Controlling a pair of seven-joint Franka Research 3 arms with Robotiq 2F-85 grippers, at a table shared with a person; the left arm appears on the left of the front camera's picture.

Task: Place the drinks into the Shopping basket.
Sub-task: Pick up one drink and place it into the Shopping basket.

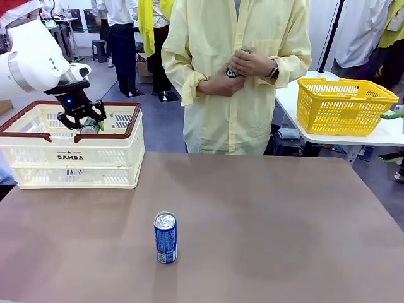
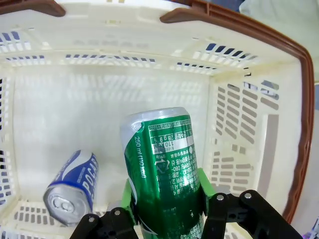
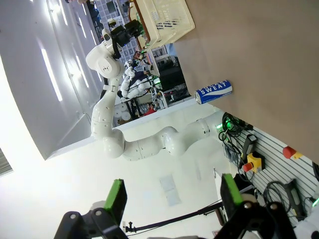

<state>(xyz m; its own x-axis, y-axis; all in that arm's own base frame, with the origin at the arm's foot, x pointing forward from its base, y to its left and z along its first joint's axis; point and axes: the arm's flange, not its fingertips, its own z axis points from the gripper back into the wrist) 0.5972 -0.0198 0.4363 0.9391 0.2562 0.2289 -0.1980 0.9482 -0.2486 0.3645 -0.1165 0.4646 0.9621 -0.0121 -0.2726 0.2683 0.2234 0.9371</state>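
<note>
Left tool (image 2: pixel 167 196) tight on green can (image 2: pixel 159 149)

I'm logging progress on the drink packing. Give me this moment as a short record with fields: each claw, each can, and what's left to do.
left claw: shut on green can, held in the Shopping basket's opening, not released
right claw: open, empty
lying blue can: on its side on the basket floor
standing blue can: upright on the table, untouched
person's hands: hold what looks like another can
left to do: green can, standing blue can
</note>
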